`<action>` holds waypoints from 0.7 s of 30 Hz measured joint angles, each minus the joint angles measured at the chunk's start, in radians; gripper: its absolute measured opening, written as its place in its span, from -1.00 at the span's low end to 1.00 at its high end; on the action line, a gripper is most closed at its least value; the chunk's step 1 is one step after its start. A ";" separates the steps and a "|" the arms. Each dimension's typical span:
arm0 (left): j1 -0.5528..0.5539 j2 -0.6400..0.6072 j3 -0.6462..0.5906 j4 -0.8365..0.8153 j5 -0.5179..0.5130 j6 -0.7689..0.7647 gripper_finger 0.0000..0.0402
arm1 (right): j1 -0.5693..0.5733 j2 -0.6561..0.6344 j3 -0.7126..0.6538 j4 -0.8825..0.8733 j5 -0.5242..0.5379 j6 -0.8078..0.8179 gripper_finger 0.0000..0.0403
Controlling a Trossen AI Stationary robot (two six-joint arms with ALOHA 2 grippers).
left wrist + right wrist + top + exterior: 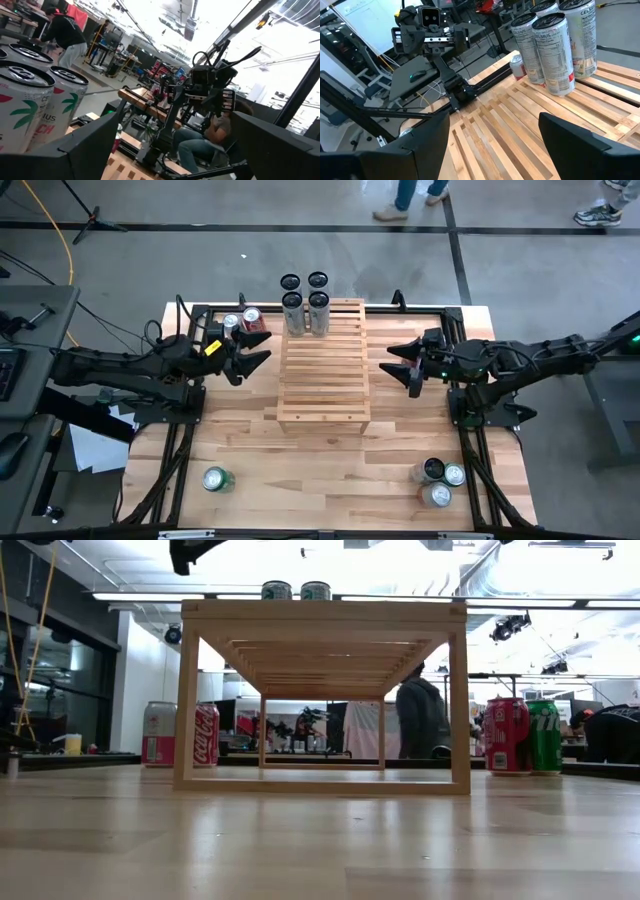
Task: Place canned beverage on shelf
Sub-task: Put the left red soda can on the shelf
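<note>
My wooden table [250, 450] carries a pale slatted shelf [323, 370] at its middle. Four tall silver cans [305, 305] stand on the shelf's far end. On the table itself sit two cans [243, 322] at the far left, one green can [216, 479] near left, and three cans [439, 480] near right.
</note>
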 joint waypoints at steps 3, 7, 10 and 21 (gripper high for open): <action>0.000 0.000 0.000 0.000 -0.001 0.000 0.88 | 0.000 0.000 0.000 0.000 0.000 0.001 0.45; 0.000 0.000 0.000 -0.004 -0.046 -0.019 0.88 | 0.000 0.000 0.000 0.000 0.000 0.001 0.45; 0.009 -0.002 0.002 -0.026 -0.135 -0.052 0.88 | 0.000 0.000 0.000 0.000 0.000 0.007 0.45; 0.406 0.045 0.237 -0.910 -0.161 -0.309 0.88 | 0.000 0.001 0.000 -0.002 0.010 0.069 0.45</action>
